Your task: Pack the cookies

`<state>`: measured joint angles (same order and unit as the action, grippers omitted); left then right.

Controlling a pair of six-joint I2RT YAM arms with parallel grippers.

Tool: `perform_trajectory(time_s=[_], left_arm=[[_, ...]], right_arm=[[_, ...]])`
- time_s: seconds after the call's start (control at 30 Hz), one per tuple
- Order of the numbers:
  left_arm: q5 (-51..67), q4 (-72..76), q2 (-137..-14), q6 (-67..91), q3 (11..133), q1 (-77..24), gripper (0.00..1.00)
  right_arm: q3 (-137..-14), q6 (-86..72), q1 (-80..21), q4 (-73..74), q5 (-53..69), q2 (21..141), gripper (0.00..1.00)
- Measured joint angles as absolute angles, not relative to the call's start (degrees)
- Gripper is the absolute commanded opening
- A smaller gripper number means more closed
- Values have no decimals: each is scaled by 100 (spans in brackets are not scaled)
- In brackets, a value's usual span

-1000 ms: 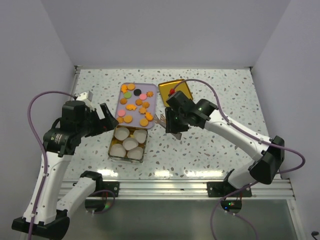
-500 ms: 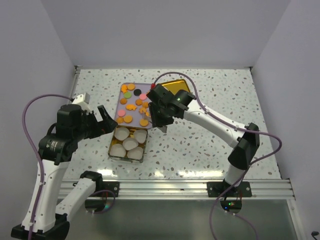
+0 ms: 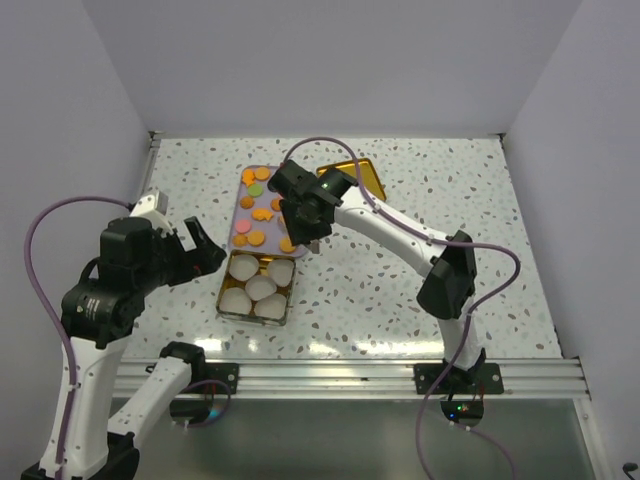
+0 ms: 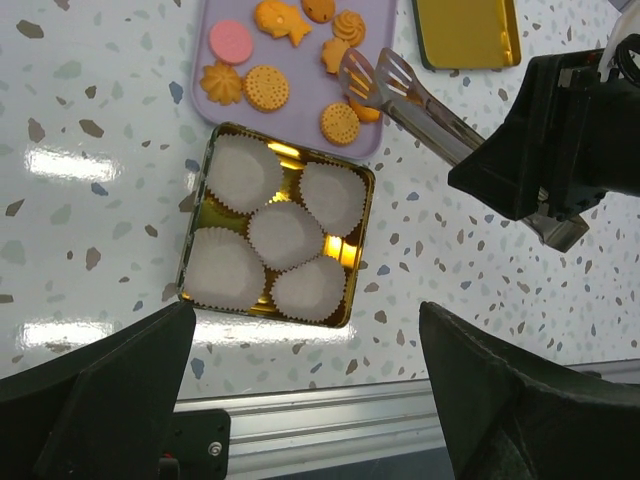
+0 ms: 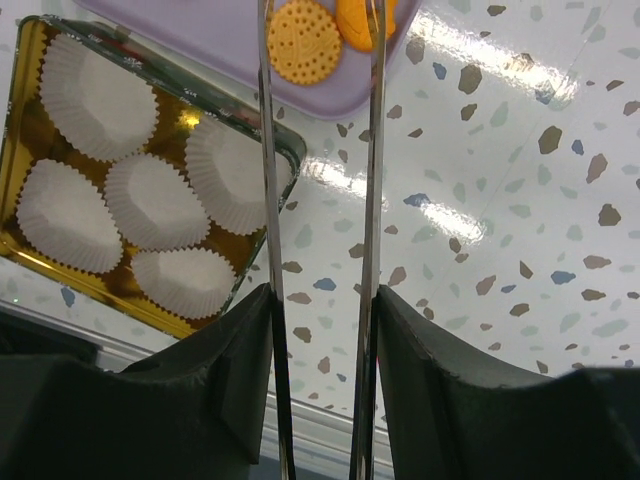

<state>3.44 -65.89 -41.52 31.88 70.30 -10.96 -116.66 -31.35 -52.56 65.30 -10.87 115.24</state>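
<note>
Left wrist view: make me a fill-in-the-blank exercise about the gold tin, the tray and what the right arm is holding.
The square gold metal tin holds ___ white paper cups. The right gripper grips metal ___ whose tips are over the lavender plastic tray of orange cookies. Each cup is ___.
Missing words: five; tongs; empty.

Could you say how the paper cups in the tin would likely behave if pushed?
The paper cups look thin and pleated, so probably light and easily crushed. With gaps around them in the tin, a nudge would likely slide or tip them.
</note>
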Motion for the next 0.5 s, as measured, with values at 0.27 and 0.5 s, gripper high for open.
perform_trajectory(time_s=[0.27,0.5], left_arm=[[228,-6827,-4121,3188,7085,-1096,100],[104,-6923,-4115,3188,7192,-1096,100]], right_arm=[[-12022,-2880,-5256,6683,-1225,11944,47],[-12348,-2718,-5256,6768,-1251,12289,48]])
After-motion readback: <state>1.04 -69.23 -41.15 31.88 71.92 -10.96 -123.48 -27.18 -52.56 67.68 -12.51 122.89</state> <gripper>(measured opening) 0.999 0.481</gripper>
